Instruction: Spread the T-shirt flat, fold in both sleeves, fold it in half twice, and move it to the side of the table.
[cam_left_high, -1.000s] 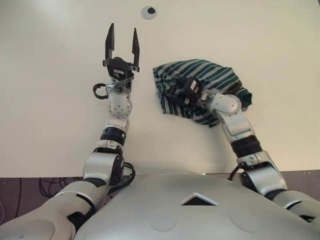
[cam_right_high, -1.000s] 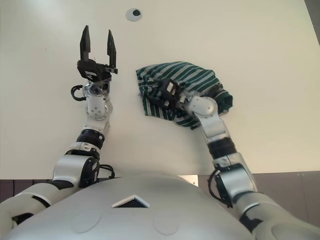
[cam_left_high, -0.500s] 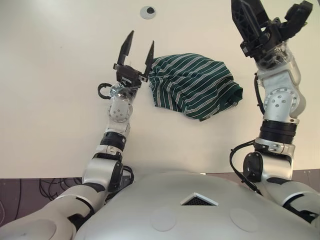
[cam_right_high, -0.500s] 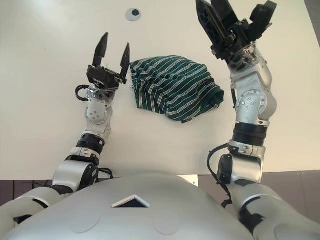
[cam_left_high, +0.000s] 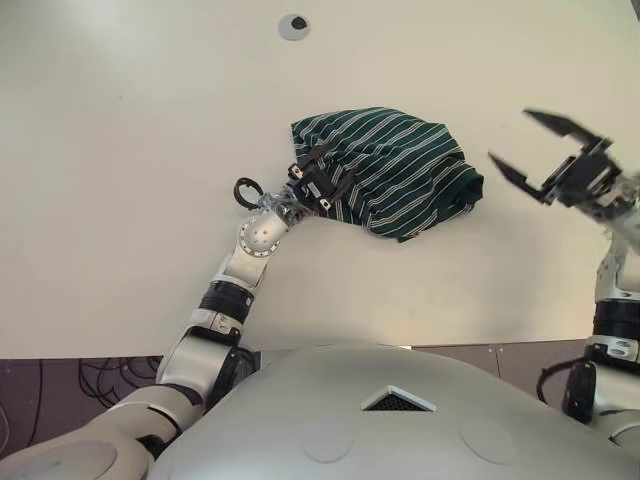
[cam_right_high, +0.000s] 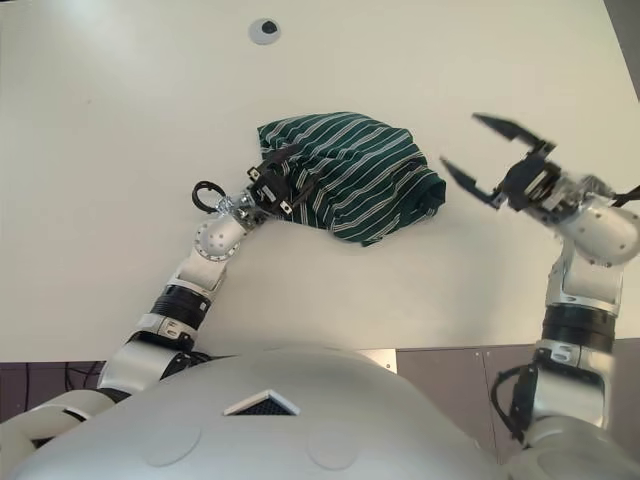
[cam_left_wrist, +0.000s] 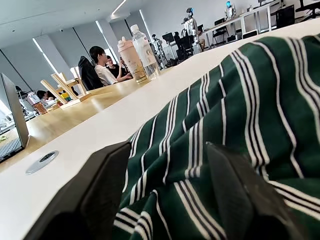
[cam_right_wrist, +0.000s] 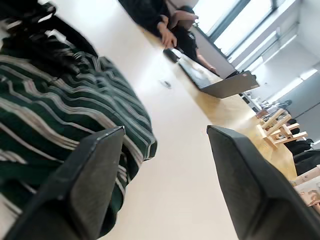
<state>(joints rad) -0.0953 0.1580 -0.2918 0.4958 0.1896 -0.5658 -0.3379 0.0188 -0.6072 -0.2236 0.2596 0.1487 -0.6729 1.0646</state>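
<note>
T-shirt (cam_left_high: 400, 165) bunched: spreading step in hand. Left gripper (cam_left_high: 325, 172) wide, cloth between fingers, unclamped. Right gripper (cam_left_high: 508, 134) wide, shirt well apart, to its left. Next, judged: clamp edges, draw apart.

Looks like an open-plan office doubling as a robotics lab. Long pale desk (cam_left_high: 120, 200) with a round cable grommet (cam_left_high: 295, 25) set in the top. Open laptop (cam_right_wrist: 220, 85) farther along, drink bottles (cam_left_wrist: 134, 62) and wooden stands (cam_left_wrist: 65, 87) nearby. Humanoid robots (cam_left_wrist: 191, 25) standing at the far end by more desks. Ceiling light strips (cam_left_wrist: 119, 7) overhead, tall windows (cam_right_wrist: 240, 25) along one side.
</note>
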